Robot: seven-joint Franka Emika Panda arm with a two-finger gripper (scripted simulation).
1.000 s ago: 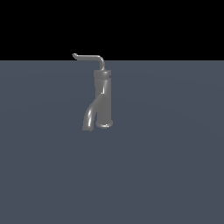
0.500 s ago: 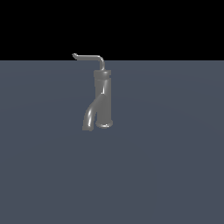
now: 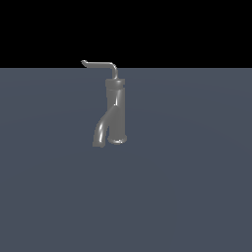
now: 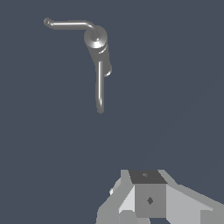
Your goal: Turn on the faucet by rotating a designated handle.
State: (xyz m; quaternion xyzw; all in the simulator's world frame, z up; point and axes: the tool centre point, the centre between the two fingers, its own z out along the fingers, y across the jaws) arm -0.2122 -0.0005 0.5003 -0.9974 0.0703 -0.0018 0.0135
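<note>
Faucet stands alone on the flat grey floor, a little toward the exterior view's left, well short of the floor's far edge. You can see nothing close to it and nothing in its way. Its thin handle sits on top and points to the exterior view's left, with a small turned-up tip. Its spout curves down on that same side. In the wrist view, your gripper hangs high above the floor, well apart from the faucet. You cannot tell if it is open or closed.
</note>
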